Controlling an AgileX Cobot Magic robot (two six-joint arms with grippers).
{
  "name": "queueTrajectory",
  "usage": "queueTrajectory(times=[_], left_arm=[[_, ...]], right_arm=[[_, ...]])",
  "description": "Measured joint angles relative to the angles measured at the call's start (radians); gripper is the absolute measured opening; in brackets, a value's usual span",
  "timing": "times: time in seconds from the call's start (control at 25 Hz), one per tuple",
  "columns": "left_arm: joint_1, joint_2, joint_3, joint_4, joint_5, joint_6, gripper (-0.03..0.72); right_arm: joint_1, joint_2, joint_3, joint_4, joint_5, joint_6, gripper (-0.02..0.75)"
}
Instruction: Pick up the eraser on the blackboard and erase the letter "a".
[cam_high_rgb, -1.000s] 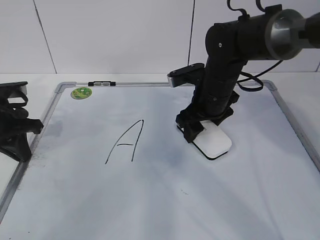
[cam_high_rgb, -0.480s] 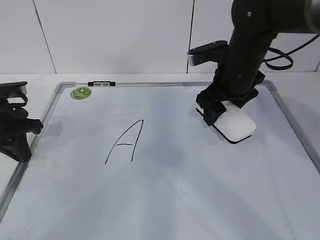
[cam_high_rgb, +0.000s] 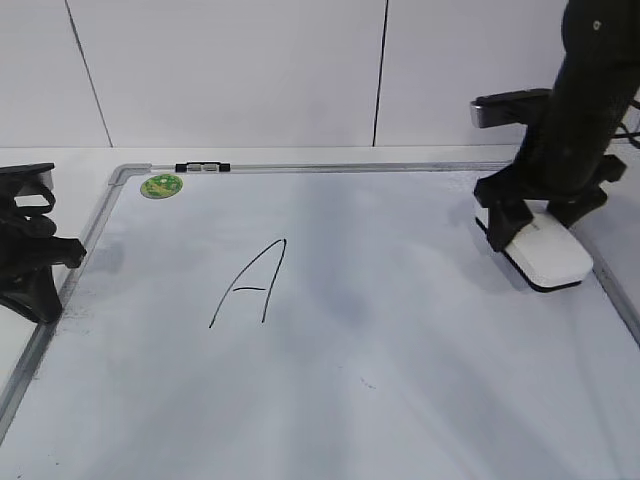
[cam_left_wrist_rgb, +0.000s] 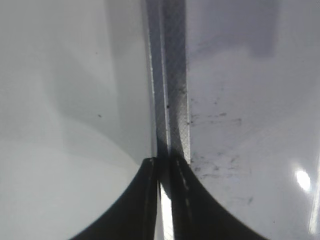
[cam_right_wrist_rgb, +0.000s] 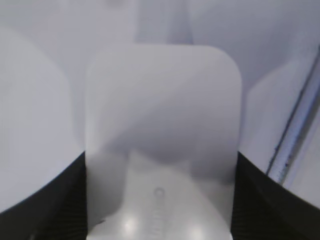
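The right end effector (cam_high_rgb: 536, 222) is clamping the eraser (cam_high_rgb: 548, 255) near the blackboard (cam_high_rgb: 400, 400) edge; the left end effector (cam_left_wrist_rgb: 165, 200) is sitting together. No lowercase "a" is showing, so setting the eraser down seems next.

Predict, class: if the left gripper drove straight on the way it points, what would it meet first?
Most likely the whiteboard's grey metal frame: the shut left gripper points down at that left edge strip, though the gap above it is unclear.

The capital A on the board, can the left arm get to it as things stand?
Probably yes: the left end effector sits shut at the blackboard's left frame, and bare board lies between it and the capital A. The eraser is far right.
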Motion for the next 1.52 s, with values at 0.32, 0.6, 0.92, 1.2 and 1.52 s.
queueTrajectory(times=[0.32,0.6,0.92,1.2,1.52], left_arm=[[0.0,0.0,0.0,0.0,0.0,0.0,0.043],[0.0,0.0,0.0,0.0,0.0,0.0,0.043],[0.0,0.0,0.0,0.0,0.0,0.0,0.043],[0.0,0.0,0.0,0.0,0.0,0.0,0.043],[0.0,0.0,0.0,0.0,0.002,0.0,0.043]], right_arm=[[-0.096,-0.066,0.156,0.004,-0.119,0.046,0.515],[-0.123,-0.073,0.211,0.004,-0.177,0.086,0.515],[-0.156,-0.073,0.237,0.001,-0.214,0.088,0.515],[-0.156,-0.069,0.237,0.001,-0.235,0.085,0.515],[-0.156,-0.069,0.237,0.001,-0.241,0.085,0.515]])
